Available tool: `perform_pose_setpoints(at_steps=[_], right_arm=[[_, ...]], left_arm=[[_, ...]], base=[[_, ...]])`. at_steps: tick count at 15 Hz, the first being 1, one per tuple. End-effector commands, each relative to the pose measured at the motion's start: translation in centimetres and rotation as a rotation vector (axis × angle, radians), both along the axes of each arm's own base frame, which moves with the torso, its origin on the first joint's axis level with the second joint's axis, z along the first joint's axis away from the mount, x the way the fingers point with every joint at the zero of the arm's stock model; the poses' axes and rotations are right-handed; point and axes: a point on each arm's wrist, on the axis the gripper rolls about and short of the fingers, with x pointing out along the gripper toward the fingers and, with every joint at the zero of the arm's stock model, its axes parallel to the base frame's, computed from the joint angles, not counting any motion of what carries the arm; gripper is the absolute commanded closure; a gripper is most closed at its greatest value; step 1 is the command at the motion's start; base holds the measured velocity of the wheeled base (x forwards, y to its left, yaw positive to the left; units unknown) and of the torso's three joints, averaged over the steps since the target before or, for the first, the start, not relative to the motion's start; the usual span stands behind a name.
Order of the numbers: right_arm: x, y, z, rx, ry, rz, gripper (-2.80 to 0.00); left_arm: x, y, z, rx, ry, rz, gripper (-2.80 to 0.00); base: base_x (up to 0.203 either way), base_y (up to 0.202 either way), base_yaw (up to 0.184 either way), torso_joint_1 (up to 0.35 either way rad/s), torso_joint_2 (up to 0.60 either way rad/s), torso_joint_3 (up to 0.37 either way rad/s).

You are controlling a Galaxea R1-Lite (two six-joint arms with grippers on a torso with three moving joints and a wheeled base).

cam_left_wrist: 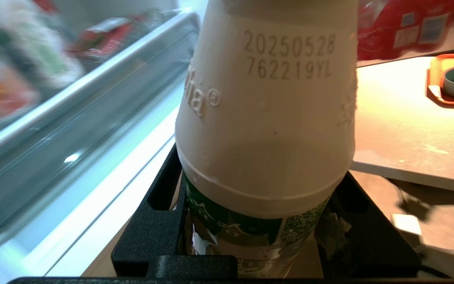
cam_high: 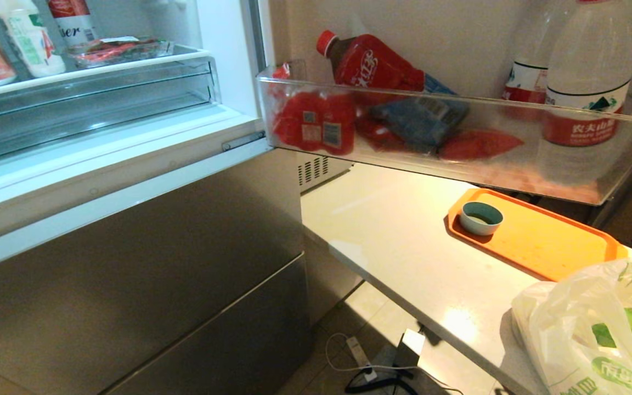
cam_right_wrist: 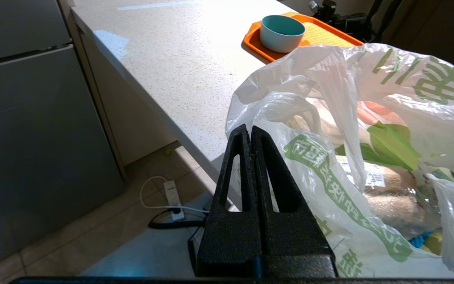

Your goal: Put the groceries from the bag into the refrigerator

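My left gripper [cam_left_wrist: 250, 236] is clamping a white bottle [cam_left_wrist: 266, 118] with a green label, one black finger [cam_left_wrist: 152, 232] pressed to each side of the labelled section. In the left wrist view the bottle is filling most of the frame, with a printed date code on its pale body. The open refrigerator [cam_left_wrist: 93, 130] compartment is lying just beside it, and the worktop [cam_left_wrist: 400, 134] is lying on the other side.

My right gripper [cam_right_wrist: 252, 134] is sitting with its two fingers pressed together and holding nothing. It is hanging just in front of the bag [cam_right_wrist: 369, 165], whose crinkly white plastic is carrying green characters. The bag is resting on the near end of the worktop. Green leaves [cam_right_wrist: 392, 144] and a pale wrapped item [cam_right_wrist: 392, 197] are showing through its open mouth.

In the head view, the bag [cam_high: 579, 329] is occupying the near right corner of the worktop [cam_high: 404, 241]. Beyond it, an orange tray [cam_high: 546, 241] is carrying a teal cup [cam_high: 480, 218] at its left end. The refrigerator [cam_high: 129, 285] is standing to the left of the worktop, its lower grey-steel doors closed and its upper compartment open.

Farther back, the open door's clear bin [cam_high: 458, 137] is reaching out above the worktop. It is holding red packs [cam_high: 313, 123], a tilted red bottle [cam_high: 373, 63] and a large water bottle [cam_high: 587, 77] with a red label. On the interior shelf [cam_high: 85, 66] at far left, several bottles and a tray of food are standing.
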Motion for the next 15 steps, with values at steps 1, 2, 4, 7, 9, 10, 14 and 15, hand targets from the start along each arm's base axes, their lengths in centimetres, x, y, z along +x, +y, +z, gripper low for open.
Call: perform_pose_setpoints(at_steps=[1, 2, 4, 7, 9, 10, 14, 15], right_arm=[[0.0, 0.0, 0.0, -0.001, 0.000, 0.001, 0.00], [0.0, 0.0, 0.0, -0.001, -0.001, 0.001, 0.00], [0.0, 0.0, 0.0, -0.001, 0.000, 0.001, 0.00], [0.0, 0.0, 0.0, -0.001, 0.000, 0.000, 0.00], [0.0, 0.0, 0.0, -0.001, 0.000, 0.000, 0.00], [0.0, 0.0, 0.0, -0.001, 0.000, 0.000, 0.00], [0.0, 0.0, 0.0, -0.001, 0.000, 0.001, 0.00], [0.0, 0.0, 0.0, -0.001, 0.000, 0.000, 0.00]], left_arm=[[4.1, -0.7, 0.1, -0.019, 0.047, -0.053, 0.00], [5.3, -1.5, 0.4, -0.025, 0.042, -0.061, 0.00], [7.9, -2.7, 1.0, -0.041, 0.045, -0.013, 0.00], [10.8, -2.9, 1.8, -0.059, 0.044, 0.108, 0.00], [12.4, -2.9, 2.2, -0.062, 0.041, 0.138, 0.00], [13.1, -3.0, 2.5, -0.065, 0.037, 0.153, 0.00], [16.2, -2.9, 3.6, -0.101, 0.017, 0.235, 0.00], [17.2, -3.0, 3.8, -0.123, 0.016, 0.242, 0.00]], base=[[0.000, 0.000, 0.000, 0.000, 0.00, 0.000], [0.000, 0.000, 0.000, 0.000, 0.00, 0.000], [0.000, 0.000, 0.000, 0.000, 0.00, 0.000], [0.000, 0.000, 0.000, 0.000, 0.00, 0.000], [0.000, 0.000, 0.000, 0.000, 0.00, 0.000], [0.000, 0.000, 0.000, 0.000, 0.00, 0.000], [0.000, 0.000, 0.000, 0.000, 0.00, 0.000], [0.000, 0.000, 0.000, 0.000, 0.00, 0.000]])
